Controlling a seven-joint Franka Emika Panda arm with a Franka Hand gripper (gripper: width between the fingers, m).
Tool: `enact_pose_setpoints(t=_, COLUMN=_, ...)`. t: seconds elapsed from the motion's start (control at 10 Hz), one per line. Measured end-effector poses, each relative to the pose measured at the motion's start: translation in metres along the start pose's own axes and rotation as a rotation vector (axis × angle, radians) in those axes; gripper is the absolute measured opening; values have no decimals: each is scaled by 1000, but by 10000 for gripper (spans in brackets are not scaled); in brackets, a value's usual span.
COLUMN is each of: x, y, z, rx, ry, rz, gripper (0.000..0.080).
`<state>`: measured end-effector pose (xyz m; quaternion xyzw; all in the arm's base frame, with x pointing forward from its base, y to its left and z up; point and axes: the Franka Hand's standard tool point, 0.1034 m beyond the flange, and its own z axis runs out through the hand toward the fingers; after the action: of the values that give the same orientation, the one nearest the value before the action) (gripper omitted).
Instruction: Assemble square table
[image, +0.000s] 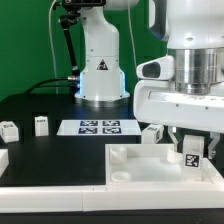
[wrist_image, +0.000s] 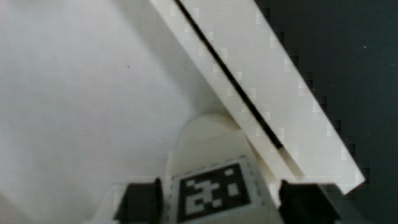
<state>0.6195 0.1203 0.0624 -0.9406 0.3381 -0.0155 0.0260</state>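
The square table's white slab (image: 150, 168) lies hollow face up at the front, towards the exterior view's right. My gripper (image: 191, 150) is over its right part, shut on a white tagged leg (image: 190, 157) that it holds upright in the hollow near the rim. In the wrist view the leg (wrist_image: 214, 190) sits between my two dark fingers (wrist_image: 139, 203), with the slab's face (wrist_image: 89, 100) and its rim (wrist_image: 240, 80) beneath. Two loose legs stand at the left (image: 10, 130) (image: 41, 125), and another stands behind the slab (image: 152, 133).
The marker board (image: 97, 127) lies on the black table behind the slab. The robot's white base (image: 100, 70) stands at the back centre. A white bar end (image: 3, 158) lies at the far left and a long white bar (image: 60, 198) runs along the front.
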Motion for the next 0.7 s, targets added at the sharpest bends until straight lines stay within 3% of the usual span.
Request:
enact_pose_setpoints(t=0.4, x=7, y=11, z=-1, rx=-28, ry=14, rz=170, gripper=314)
enact_pose_setpoints(t=0.7, x=7, y=12, z=0, rx=-29, ry=13, rz=156, gripper=314)
